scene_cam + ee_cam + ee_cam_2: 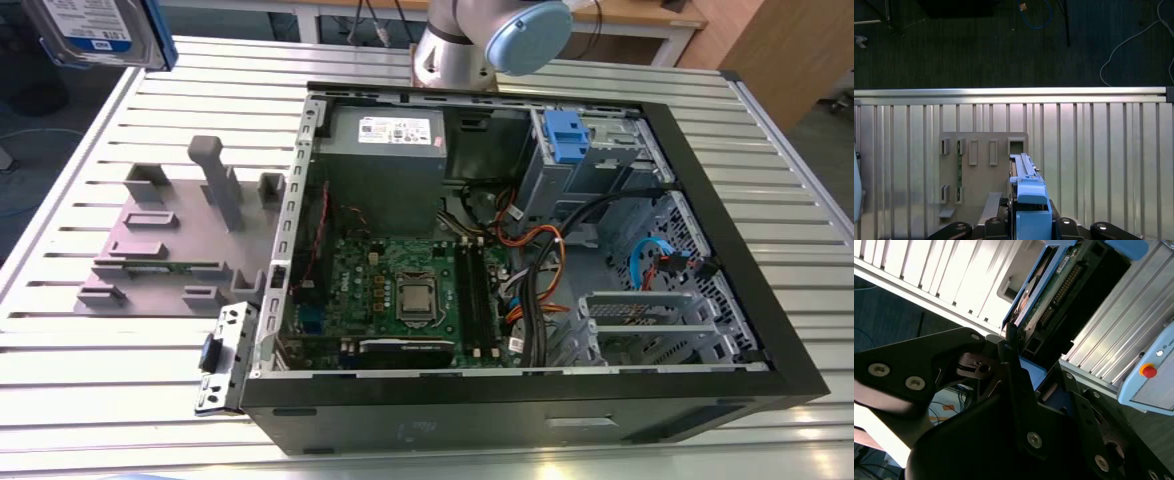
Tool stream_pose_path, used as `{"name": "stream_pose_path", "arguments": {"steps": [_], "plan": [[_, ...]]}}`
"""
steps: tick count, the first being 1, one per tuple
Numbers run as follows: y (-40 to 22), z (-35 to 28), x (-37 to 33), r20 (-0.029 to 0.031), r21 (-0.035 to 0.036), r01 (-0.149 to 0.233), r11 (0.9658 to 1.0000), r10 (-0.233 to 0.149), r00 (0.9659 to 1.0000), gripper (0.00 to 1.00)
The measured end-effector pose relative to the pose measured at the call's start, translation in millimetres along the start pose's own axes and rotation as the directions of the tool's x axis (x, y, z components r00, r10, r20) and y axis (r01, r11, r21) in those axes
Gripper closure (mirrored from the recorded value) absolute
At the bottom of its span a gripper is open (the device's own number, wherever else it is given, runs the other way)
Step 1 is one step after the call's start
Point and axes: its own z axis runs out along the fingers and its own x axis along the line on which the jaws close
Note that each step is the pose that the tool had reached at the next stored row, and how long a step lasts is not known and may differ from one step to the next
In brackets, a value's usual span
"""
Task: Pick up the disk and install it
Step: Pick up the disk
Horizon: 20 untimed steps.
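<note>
The disk [96, 28], a silver drive with a white-and-blue label in a blue bracket, hangs in the air at the far corner on the exterior view's left, above the slatted table. In the first wrist view I look down along its edge [1024, 172], and my gripper [1029, 222] is shut on its blue end. Below it lies the grey stand [981, 170]. The second wrist view shows the disk's green circuit-board side [1054, 285] clamped between my black fingers [1010, 347].
An open computer case [747, 280] lies on the slatted aluminium table [107, 350], with a blue-tabbed drive bay [567, 135] at its far side. The grey stand with upright posts [174, 230] sits beside the case. A pendant with a red button [1149, 371] is nearby.
</note>
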Motion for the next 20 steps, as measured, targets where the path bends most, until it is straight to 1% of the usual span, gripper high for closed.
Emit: {"name": "stream_pose_path", "arguments": {"steps": [7, 20], "plan": [[0.0, -2.3, 0.0, 0.0001, 0.0001, 0.000, 1.0000, 0.000, 1.0000, 0.63], [-0.1, -9.2, -0.1, 0.0000, -0.0001, 0.000, 1.0000, 0.000, 1.0000, 0.63]]}}
